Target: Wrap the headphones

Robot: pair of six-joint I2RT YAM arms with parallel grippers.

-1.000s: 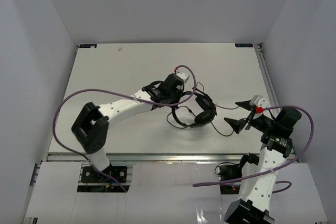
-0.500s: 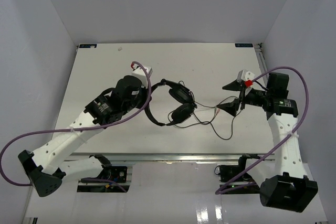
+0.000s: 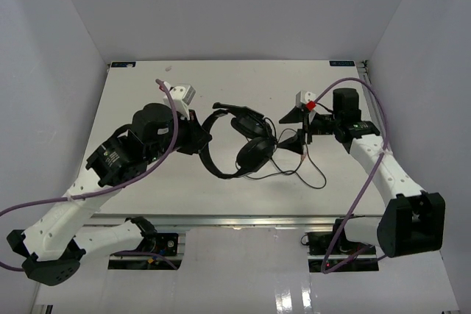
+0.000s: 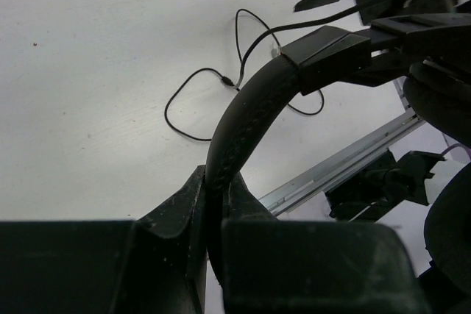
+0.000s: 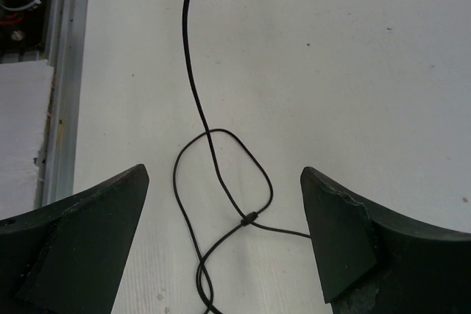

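Observation:
The black headphones point(image 3: 246, 145) hang over the middle of the table, ear cups to the right of the thin headband point(image 4: 246, 112). My left gripper point(image 3: 196, 136) is shut on the headband; in the left wrist view both fingers point(image 4: 184, 204) clamp the band. The thin black cable point(image 3: 298, 174) trails from the cups in loops across the table. My right gripper point(image 3: 293, 129) is open just right of the ear cups. In the right wrist view a cable loop with its small junction point(image 5: 250, 220) lies on the table between and below the spread fingers point(image 5: 338, 226), untouched.
An aluminium rail point(image 3: 235, 220) runs along the table's near edge and also shows in the right wrist view point(image 5: 66, 71). White walls close in the left, back and right sides. Purple robot cables point(image 3: 360, 182) arch over each arm.
My left gripper has lifted the headphones higher above the table. My right gripper, still open, has swung left and away from the near edge to above the cable loops.

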